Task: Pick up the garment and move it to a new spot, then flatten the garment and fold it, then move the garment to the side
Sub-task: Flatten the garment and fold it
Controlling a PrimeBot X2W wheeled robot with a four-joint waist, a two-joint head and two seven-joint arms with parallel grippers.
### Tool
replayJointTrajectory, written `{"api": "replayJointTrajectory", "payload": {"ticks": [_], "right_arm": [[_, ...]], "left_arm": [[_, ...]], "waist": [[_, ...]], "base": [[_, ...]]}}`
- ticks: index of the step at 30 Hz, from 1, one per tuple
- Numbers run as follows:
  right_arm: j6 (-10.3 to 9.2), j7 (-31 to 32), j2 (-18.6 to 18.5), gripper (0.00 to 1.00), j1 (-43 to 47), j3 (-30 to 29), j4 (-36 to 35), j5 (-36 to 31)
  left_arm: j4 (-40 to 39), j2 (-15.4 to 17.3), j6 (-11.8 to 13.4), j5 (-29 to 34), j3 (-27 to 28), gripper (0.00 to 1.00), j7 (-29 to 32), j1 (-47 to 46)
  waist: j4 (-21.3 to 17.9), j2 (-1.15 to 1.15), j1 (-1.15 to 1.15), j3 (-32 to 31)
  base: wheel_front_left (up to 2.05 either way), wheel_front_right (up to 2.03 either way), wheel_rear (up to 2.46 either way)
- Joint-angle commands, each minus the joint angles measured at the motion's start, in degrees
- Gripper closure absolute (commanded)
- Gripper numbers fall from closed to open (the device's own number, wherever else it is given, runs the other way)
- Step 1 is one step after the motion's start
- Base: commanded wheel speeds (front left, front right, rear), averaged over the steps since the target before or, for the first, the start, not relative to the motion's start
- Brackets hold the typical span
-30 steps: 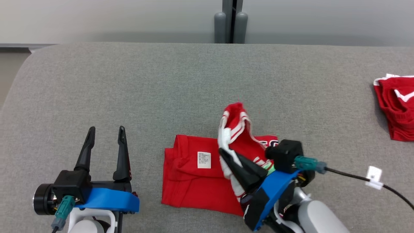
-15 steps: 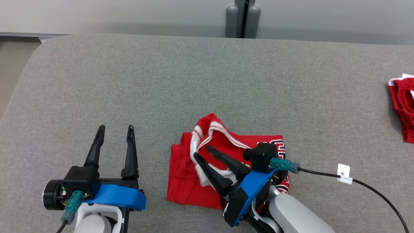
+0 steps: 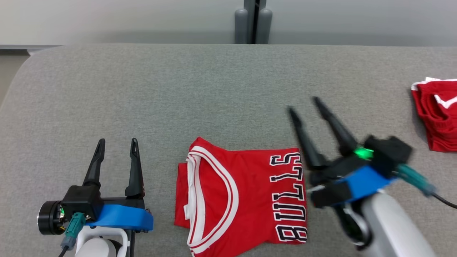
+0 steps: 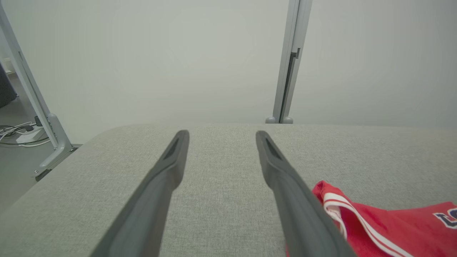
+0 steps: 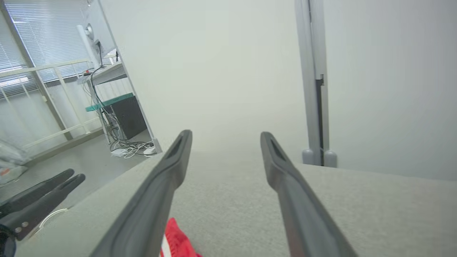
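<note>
A red Bulls jersey, the garment (image 3: 242, 196), lies folded flat on the grey table near its front edge, white-trimmed neckline to the left and the lettering to the right. A corner of the garment (image 4: 375, 225) shows past my left finger, and a scrap of the garment (image 5: 176, 239) lies below my right fingers. My right gripper (image 3: 305, 105) hovers open just right of the jersey, blurred, holding nothing. My left gripper (image 3: 117, 142) rests open to the left of the jersey, empty. In the right wrist view the left gripper (image 5: 71, 176) appears at the far left.
A second red garment (image 3: 437, 114) lies at the table's right edge. A black cable (image 3: 444, 201) trails from the right wrist over the table. A grey post (image 3: 252, 21) stands behind the table's far edge. The grey table (image 3: 214, 89) stretches wide beyond the jersey.
My right gripper has opened and let go of the jersey's neckline part, which now lies flat over the rest. The right arm has swung away to the right. The camera shifted slightly.
</note>
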Motion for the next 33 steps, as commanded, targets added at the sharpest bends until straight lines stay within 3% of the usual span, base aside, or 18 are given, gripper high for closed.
{"api": "replayJointTrajectory", "payload": {"ticks": [1,6,11,28,33], "right_arm": [[0.03,0.4,-1.4,0.00,4.5,-5.3,-2.8,-2.2],[0.03,3.1,-2.5,0.00,14.8,-18.5,-8.5,-6.1],[0.03,5.5,-1.0,0.00,22.6,-25.9,-12.4,-7.6],[0.02,11.9,1.3,0.00,32.0,-25.8,-17.6,-10.0],[0.03,13.0,1.6,0.00,33.5,-25.9,-18.2,-10.2]], "left_arm": [[-0.3,0.5,0.6,0.1,0.3,0.00,-0.3,0.5],[-1.1,1.3,1.1,0.2,0.5,0.00,0.3,1.3],[-1.4,2.1,1.3,-0.2,0.5,0.00,1.1,2.5],[-0.1,4.0,0.6,-1.9,-1.2,0.00,2.6,10.3],[0.1,5.0,-0.6,-2.3,-2.1,0.00,3.1,11.5]], "waist": [[-0.9,-0.01,0.00,-0.3],[-2.7,-0.01,0.00,-0.9],[-3.9,-0.01,0.00,-2.7],[-4.6,-0.01,0.00,-11.9],[-4.4,-0.01,0.00,-13.4]], "base": [[0.00,0.00,0.00],[0.00,0.00,0.00],[0.00,0.00,0.00],[0.00,0.00,0.00],[0.00,0.00,0.00]]}}
